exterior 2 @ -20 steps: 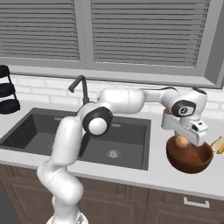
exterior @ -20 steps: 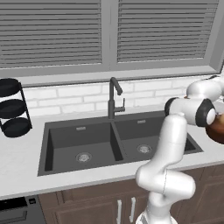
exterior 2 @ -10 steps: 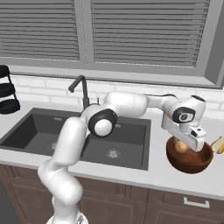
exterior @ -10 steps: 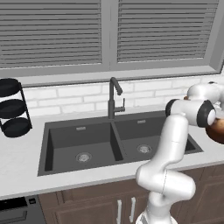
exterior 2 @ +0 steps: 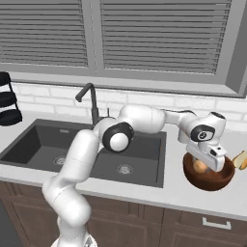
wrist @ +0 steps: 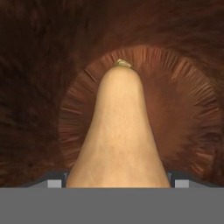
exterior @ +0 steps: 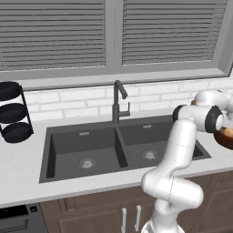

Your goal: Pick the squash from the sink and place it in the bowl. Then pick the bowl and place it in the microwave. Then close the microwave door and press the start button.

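a rendered kitchen scene. a white robot arm reaches across a pale surface [exterior 2: 159, 193] to its right, where a deep reddish-brown wooden bowl [exterior 2: 208, 177] sits just past the right end of a dark grey double-basin sink [exterior: 118, 150]. the hand [exterior 2: 206, 158] is lowered into the top of the bowl, pointing down.

in the right base view, a small tan-orange squash [exterior 2: 199, 166] shows inside the bowl, directly under the hand. in the hand view the squash [wrist: 118, 140] lies close below the camera, its broad end nearest and its narrower pale top with a small stem pointing away toward the middle of the bowl's ringed wooden floor. the two dark fingertips [wrist: 54, 183] sit at either side of the squash's broad end, spread wide; whether they touch it cannot be told.

in the left base view the bowl [exterior: 226, 136] peeks out at the right edge, mostly cut off by the side of the picture.

a tall dark faucet [exterior: 119, 102] stands behind the divider between the two basins, each of which has a round drain. a black round tiered rack [exterior: 13, 111] stands on the surface at the far left. white brick tiling and a window with closed grey blinds [exterior 2: 144, 34] run behind the sink. brown cabinet doors sit below. a small yellowish item [exterior 2: 240, 159], too cut off to identify, lies on the surface just right of the bowl.
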Robot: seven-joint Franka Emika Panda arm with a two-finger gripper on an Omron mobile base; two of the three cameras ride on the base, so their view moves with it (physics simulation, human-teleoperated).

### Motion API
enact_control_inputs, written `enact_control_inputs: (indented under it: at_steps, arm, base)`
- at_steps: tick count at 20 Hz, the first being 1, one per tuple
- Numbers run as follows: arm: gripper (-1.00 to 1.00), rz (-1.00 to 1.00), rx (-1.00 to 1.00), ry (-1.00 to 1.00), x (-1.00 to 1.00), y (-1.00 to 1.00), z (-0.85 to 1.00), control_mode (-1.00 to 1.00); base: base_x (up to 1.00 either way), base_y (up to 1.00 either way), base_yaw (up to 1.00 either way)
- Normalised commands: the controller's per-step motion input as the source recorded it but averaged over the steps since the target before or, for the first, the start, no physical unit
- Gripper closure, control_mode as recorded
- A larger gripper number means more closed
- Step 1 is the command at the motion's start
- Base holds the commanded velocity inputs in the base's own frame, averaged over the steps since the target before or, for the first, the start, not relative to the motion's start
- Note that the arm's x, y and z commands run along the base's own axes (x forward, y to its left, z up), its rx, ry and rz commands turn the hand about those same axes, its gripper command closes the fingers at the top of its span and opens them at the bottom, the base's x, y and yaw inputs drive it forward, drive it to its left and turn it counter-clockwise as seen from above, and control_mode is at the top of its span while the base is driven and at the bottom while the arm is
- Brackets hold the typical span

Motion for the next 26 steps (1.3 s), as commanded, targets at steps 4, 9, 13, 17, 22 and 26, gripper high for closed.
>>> enact_control_inputs:
  at_steps: [4, 9, 13, 17, 22, 26]
  arm:
    - [-1.00, 0.00, 0.00, 0.00, 0.03, 0.00, 0.00, -1.00]
    - [-1.00, 0.00, 0.00, 0.00, -0.07, 0.00, 0.17, -1.00]
    - [-1.00, 0.00, 0.00, -0.04, -0.27, 0.06, 0.48, -1.00]
    - [-1.00, 0.05, 0.00, -0.01, -0.24, 0.36, 0.41, -1.00]
    - [-1.00, 0.16, 0.00, 0.03, -0.07, 0.58, 0.12, -1.00]
    - [-1.00, 0.18, -0.01, 0.08, 0.00, 0.50, 0.05, -1.00]
  base:
    - [0.00, 0.00, 0.00]
    - [0.00, 0.00, 0.00]
    - [0.00, 0.00, 0.00]
    - [0.00, 0.00, 0.00]
    - [0.00, 0.00, 0.00]
    - [0.00, 0.00, 0.00]
